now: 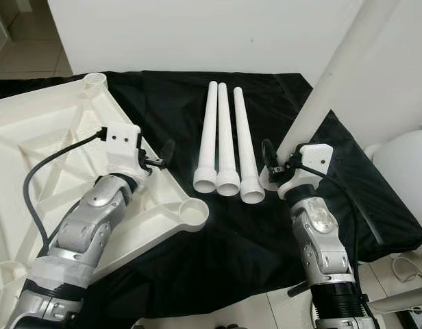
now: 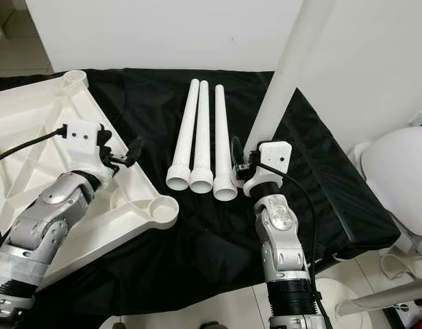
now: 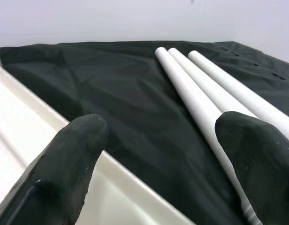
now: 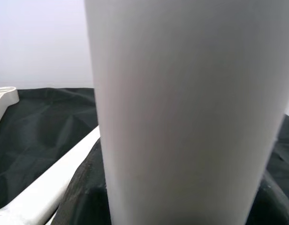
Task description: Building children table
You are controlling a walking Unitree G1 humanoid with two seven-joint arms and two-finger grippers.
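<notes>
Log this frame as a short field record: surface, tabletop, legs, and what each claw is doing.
surface: black cloth spread over the work area
tabletop: white tabletop lying underside up at the robot's left, round corner socket nearest the legs
loose legs: three white legs lying side by side on the cloth, wide ends toward the robot
held leg: fourth white leg raised, tilted, wide end down
left claw: open, over the tabletop's edge, holding nothing
right claw: shut on the fourth white leg near its wide end

Four white table legs: three [image 1: 227,140] lie side by side on one black cloth [image 1: 238,226], one [image 1: 334,75] stands upright. One white upturned tabletop [image 1: 46,144]. Two claws.
</notes>
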